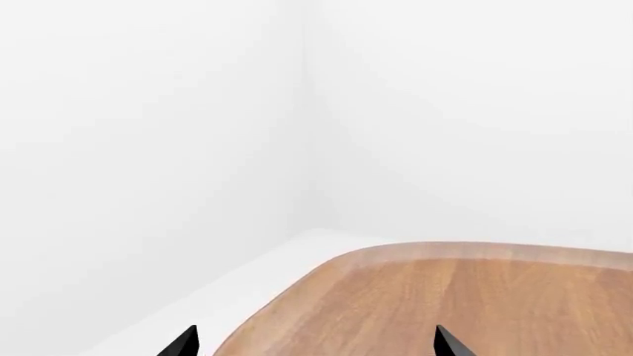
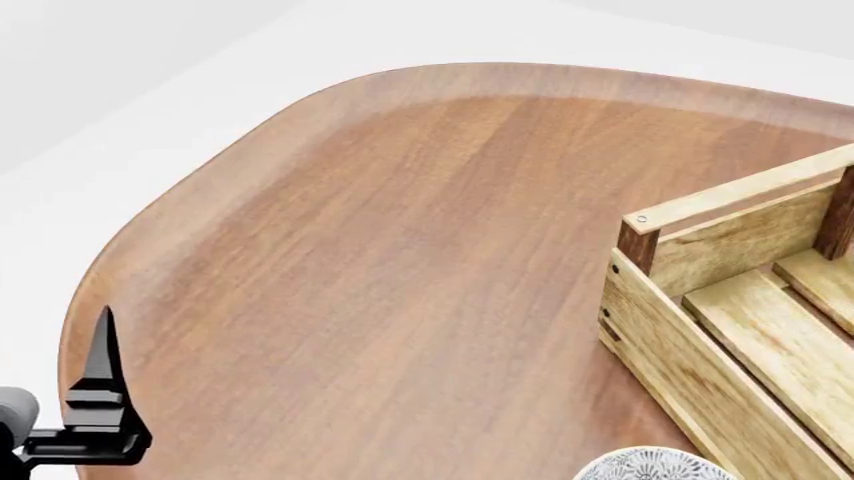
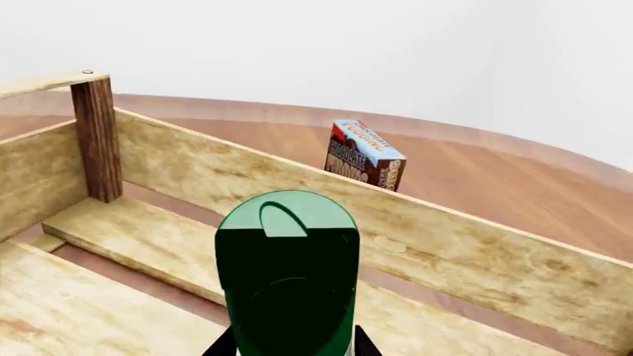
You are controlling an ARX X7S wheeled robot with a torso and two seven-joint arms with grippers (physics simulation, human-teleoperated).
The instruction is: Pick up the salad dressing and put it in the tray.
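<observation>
Salad dressing [image 3: 287, 274] sits clamped in the right gripper [image 3: 292, 350], cap end toward the camera, over the slatted floor of the tray [image 3: 475, 245], inside the long wall and near the corner post [image 3: 97, 137]. It looks like a rigid, smooth, narrow bottle, probably light; a grip low on the body suits it, and it may tip on the slat gaps. A carton [image 3: 364, 154] stands outside the far wall. Left gripper [image 1: 311, 343] idles with fingers apart at the table [image 2: 400, 260] edge. A bowl [image 2: 650, 465] lies just beside the tray's near wall.
</observation>
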